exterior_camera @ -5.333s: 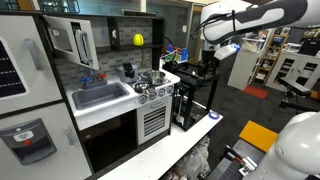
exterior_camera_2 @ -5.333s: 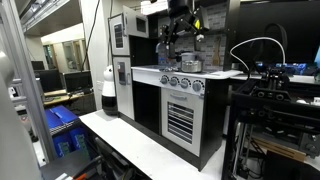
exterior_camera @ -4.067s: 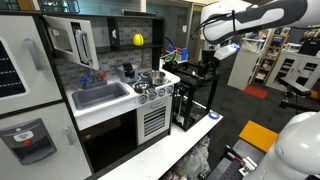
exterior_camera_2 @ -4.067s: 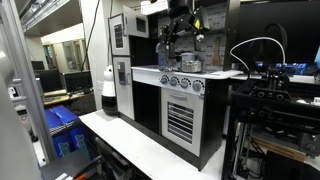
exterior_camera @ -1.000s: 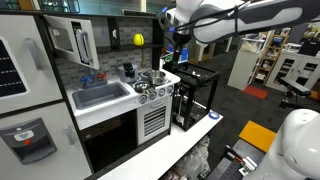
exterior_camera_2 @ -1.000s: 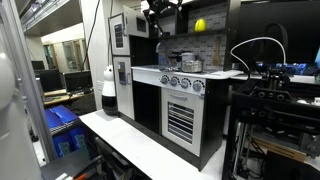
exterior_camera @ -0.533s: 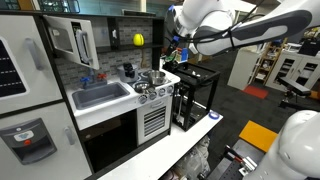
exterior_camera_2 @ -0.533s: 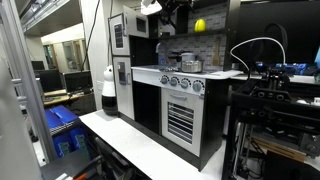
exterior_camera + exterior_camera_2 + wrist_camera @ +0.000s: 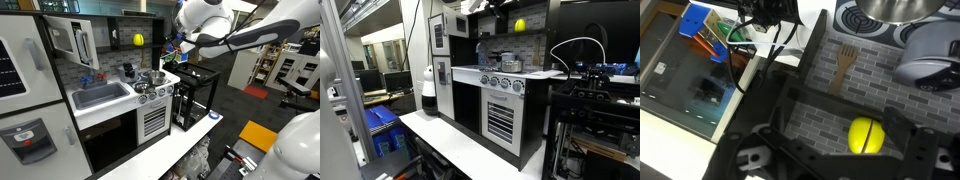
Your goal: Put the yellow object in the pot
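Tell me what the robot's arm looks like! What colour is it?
The arm is big, smooth and white, built from chunky rounded pieces with darker bands where they join. The gripper at its end is black and angular, as the wrist view shows. No writing or markings can be read on it.

Shiny metal pot (image 9: pixel 152 76), smooth yellow object (image 9: pixel 866 134)

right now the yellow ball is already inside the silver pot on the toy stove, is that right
Not right. The yellow ball is not inside the silver pot; it is up at the brick back wall, above the pot. An exterior view shows this. The pot is on the toy stove, as you said.
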`<state>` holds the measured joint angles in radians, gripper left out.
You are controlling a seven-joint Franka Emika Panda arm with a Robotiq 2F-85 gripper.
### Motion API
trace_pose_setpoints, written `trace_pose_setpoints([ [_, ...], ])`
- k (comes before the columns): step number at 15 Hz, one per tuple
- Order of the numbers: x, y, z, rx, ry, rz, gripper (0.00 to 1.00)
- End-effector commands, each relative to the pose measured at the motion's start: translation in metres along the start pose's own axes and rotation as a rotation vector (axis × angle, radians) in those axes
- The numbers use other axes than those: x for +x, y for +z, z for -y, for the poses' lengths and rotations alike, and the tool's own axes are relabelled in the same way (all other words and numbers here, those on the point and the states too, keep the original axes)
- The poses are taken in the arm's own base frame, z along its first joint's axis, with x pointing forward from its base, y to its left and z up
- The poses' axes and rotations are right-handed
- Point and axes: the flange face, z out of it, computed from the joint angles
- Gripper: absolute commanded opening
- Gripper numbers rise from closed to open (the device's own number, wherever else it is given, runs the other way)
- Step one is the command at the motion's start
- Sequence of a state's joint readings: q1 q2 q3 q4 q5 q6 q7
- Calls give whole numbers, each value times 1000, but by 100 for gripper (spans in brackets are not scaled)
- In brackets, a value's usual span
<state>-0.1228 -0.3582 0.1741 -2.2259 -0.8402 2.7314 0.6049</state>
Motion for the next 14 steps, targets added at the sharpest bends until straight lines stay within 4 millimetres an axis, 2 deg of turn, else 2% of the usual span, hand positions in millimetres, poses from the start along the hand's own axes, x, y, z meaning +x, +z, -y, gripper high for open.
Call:
trace_pose_setpoints([
  [1,12,20,6,3,68,-72,100],
  [6,30,46,19,15,112,-143,100],
  [14,51,75,53,50,118,-197,100],
])
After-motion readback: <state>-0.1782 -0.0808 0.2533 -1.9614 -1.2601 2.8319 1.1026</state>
